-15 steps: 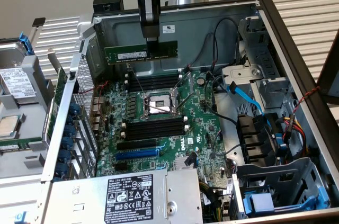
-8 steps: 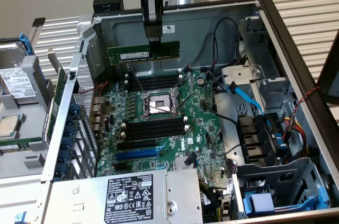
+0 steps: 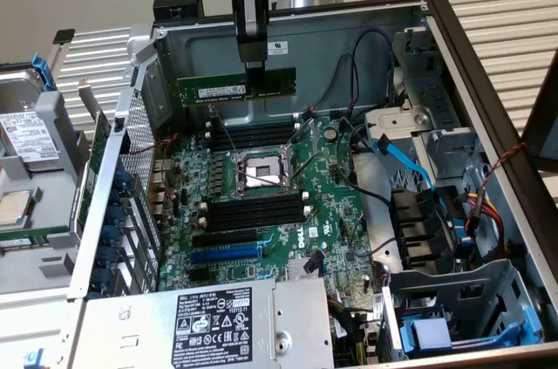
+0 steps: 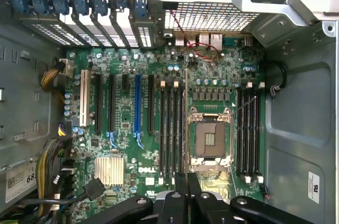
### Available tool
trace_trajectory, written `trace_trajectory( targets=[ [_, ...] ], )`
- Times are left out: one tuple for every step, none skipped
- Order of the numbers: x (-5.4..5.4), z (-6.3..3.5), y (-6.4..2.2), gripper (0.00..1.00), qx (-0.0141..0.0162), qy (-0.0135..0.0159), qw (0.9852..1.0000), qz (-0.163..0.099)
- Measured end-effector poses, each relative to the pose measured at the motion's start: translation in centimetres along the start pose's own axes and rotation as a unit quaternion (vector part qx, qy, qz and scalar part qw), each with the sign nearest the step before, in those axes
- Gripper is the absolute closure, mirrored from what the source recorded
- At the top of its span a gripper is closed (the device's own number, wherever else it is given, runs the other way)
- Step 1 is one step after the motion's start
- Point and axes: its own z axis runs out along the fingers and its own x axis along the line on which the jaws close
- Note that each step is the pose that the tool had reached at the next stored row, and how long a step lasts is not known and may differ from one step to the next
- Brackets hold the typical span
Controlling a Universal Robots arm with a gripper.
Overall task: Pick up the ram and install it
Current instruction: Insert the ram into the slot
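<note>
The ram [image 3: 218, 90], a long green stick with dark chips, hangs level in the air above the far side of the motherboard [image 3: 331, 212]. My gripper [image 3: 253, 68] is shut on its top edge, right of its middle in the exterior view. In the wrist view the ram [image 4: 186, 118] shows edge-on as a thin line running out from between my fingertips [image 4: 185, 187]. That line lies between the CPU socket [image 4: 210, 139] and a bank of empty black memory slots [image 4: 169, 128]. A second bank of slots [image 4: 248, 128] lies on the socket's other side.
The open computer case has metal walls [image 3: 349, 33] all round. A power supply [image 3: 209, 325] sits at the near edge, with drive cages and cables [image 3: 401, 155] on the exterior view's right. A blue expansion slot [image 3: 225, 255] lies near the power supply. A hard drive [image 3: 26, 133] rests outside the case.
</note>
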Motion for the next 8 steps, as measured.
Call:
trace_trajectory(
  targets=[
    [0.0, 0.0, 0.0, 0.87, -0.0001, 0.0001, 1.0, 0.0],
    [-0.03, -0.01, -0.02, 0.87, -0.0002, 0.0002, 1.0, 0.0],
    [-0.1, 0.0, -0.08, 0.87, -0.0001, 0.0003, 1.0, 0.0],
    [-0.18, 0.0, -0.19, 0.87, 0.0, 0.0006, 1.0, 0.0],
    [-0.26, 0.01, -0.31, 0.87, -0.0003, 0.0012, 1.0, 0.0],
    [-0.32, 0.04, -0.48, 0.87, -0.001, 0.0021, 1.0, 0.0],
    [-0.36, 0.08, -0.57, 0.87, -0.0017, 0.0026, 1.0, 0.0],
    [-0.36, 0.16, -0.61, 0.87, -0.0025, 0.0029, 1.0, 0.0]
  ],
)
